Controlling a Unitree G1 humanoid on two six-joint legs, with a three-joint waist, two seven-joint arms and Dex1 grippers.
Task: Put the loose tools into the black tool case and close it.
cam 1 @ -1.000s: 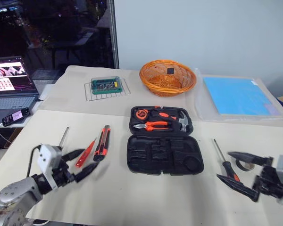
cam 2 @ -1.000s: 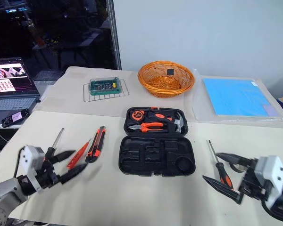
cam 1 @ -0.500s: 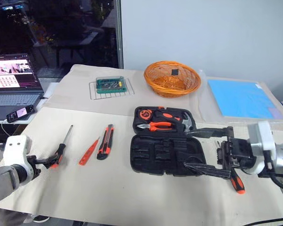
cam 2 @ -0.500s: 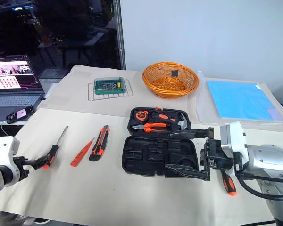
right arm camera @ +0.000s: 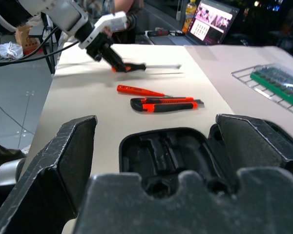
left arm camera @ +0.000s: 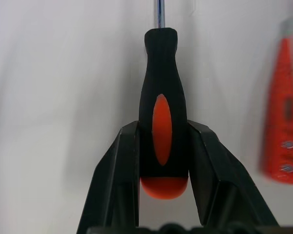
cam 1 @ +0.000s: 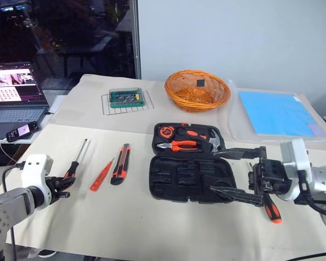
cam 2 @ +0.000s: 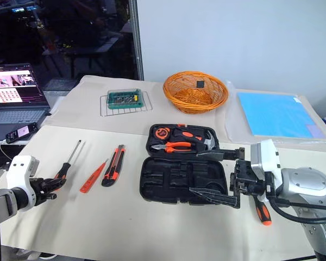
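left gripper (left arm camera: 163, 161): its fingers, wide apart a second ago and hovering short of the tools, now clamp both sides of the handle of the left-hand black-and-orange screwdriver (cam 1: 76, 161); the wrist view shows the pads pressed on the black grip, just ahead of the orange butt
left screwdriver: held just above the table (cam 1: 125, 217), shaft pointing toward 1 o'clock, handle at the 7 o'clock end inside the fingers; lifted only a little so far
right gripper (cam 1: 240, 175): has swung in from the table's right edge to hover at the case's 3 o'clock side, fingers spread wide and holding nothing, pointing across toward the left
black tool case (cam 1: 189, 166): open at the table centre, lid half at 12 o'clock holding pliers and hammer, moulded slots of the near half empty
second screwdriver (cam 1: 267, 199): on the table under the right gripper, at about 4 o'clock of the case, not grasped
red screwdriver (cam 1: 102, 175): at 9 o'clock of the case, just beside the utility knife (cam 1: 119, 163); both untouched
tape roll: I cannot find it now
meaning for the task: the first grasp looks made, so carrying this screwdriver toward 3 o'clock into a long slot comes next; nothing loose is packed yet and the lid cannot close
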